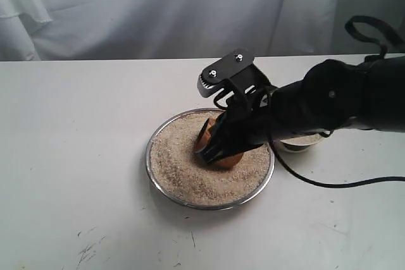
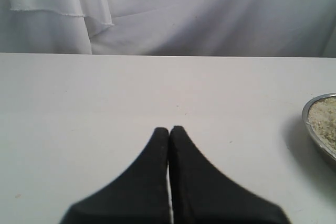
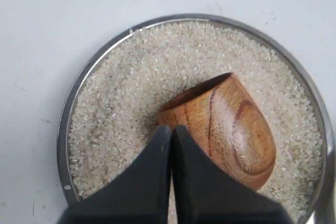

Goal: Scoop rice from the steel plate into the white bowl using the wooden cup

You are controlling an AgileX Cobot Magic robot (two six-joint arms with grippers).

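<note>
The steel plate [image 1: 166, 184] [image 3: 79, 90] sits mid-table, filled with rice [image 1: 177, 162] [image 3: 136, 77]. The wooden cup [image 1: 226, 159] [image 3: 236, 129] lies tipped on its side in the rice, its dark mouth turned away from the arm. My right gripper [image 1: 212, 152] [image 3: 171, 128] is shut, its tips in the air above the cup; nothing shows between the fingers. Only a sliver of the white bowl [image 1: 304, 141] peeks out behind the right arm. My left gripper [image 2: 169, 129] is shut and empty over bare table, with the plate's rim [image 2: 316, 129] off to one side.
A black cable [image 1: 329, 184] trails across the table from the right arm. White cloth [image 1: 158, 11] hangs behind the table's far edge. The table [image 1: 63, 156] is white with a few scuff marks near the front.
</note>
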